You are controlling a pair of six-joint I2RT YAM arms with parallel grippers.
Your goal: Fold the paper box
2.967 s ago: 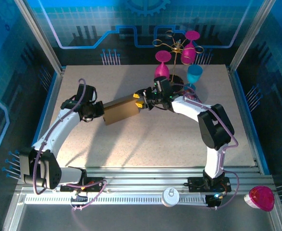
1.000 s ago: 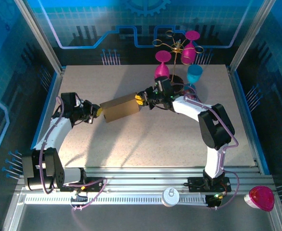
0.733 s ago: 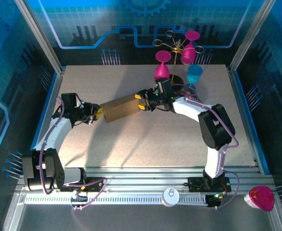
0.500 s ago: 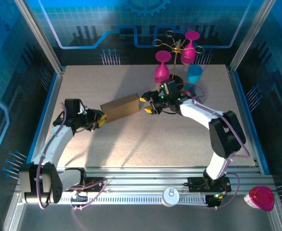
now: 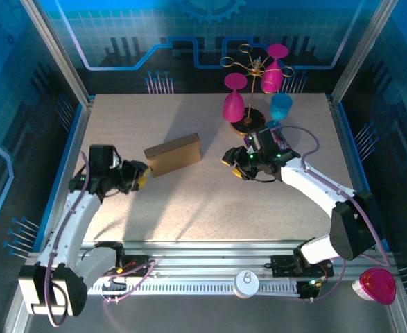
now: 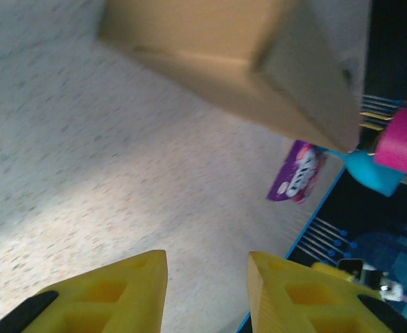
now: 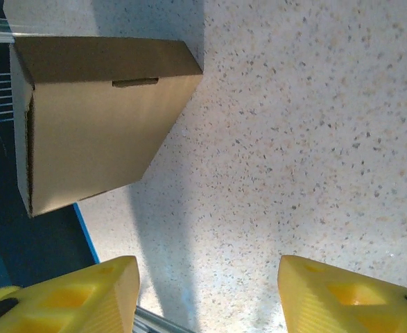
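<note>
the paper box (image 5: 172, 154) stands closed on its long narrow side on the speckled table (image 5: 210, 208), left of centre and toward the far side, its long side running slightly uphill to the right in the top view. the left gripper (image 5: 142, 178) hovers well above the table at the box's near-left end, close to the corner but not touching it; its wrist camera shows bare table between the yellow fingertips (image 6: 113, 291) and the brown carton, which lies ahead and a little to the right. those jaws stand parted with nothing between them, so the left hand is let go and empty. the right gripper (image 5: 232, 166) is on the other side, to the right of the box's right end and a bit nearer the arms, with a clear strip of table separating them. seen from its wrist, the carton lies ahead and to the left, one tab slot visible along its edge, and the two yellow fingers (image 7: 342, 298) are spread wide over bare tabletop, grasping nothing. the box thus rests between the two grippers, free of both. beyond the right gripper stands a rack with pink glasses (image 5: 234, 104) and a blue cup (image 5: 281, 106); a small purple packet (image 6: 297, 171) shows past the box in the left wrist view.
</note>
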